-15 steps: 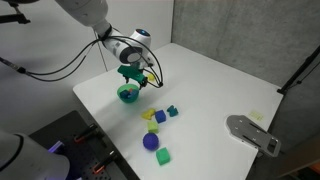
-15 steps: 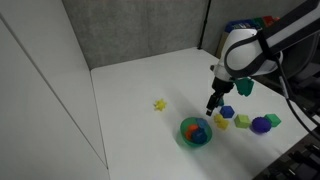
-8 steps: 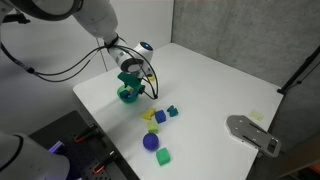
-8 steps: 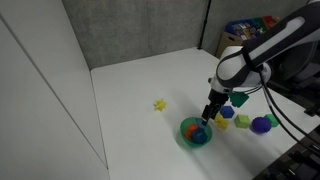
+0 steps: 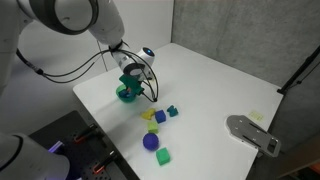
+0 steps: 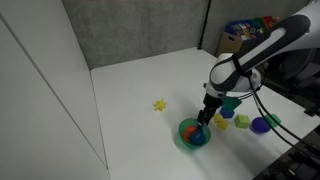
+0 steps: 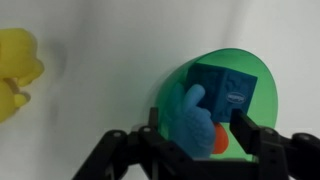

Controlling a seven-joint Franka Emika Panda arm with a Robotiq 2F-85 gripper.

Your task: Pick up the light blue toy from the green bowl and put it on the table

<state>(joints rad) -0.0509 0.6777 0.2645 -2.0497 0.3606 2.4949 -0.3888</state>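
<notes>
Straddling rounded light blue toy [image 7: 190,115] | smooth round green bowl [image 7: 215,55] | gripper [image 7: 196,130] jaws apart, unclamped

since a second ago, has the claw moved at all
Yes. The claw has come down toward the green bowl. A second ago its tips hung above the rim and off to the side; now they are lower, one over the bowl and the other outside its rim.

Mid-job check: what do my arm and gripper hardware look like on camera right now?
The robot arm has glossy white, rounded segments, with a dark section near the wrist. Thin black cables loop alongside. The black two-finger gripper has slim linkage fingers. No markings are legible.
</notes>
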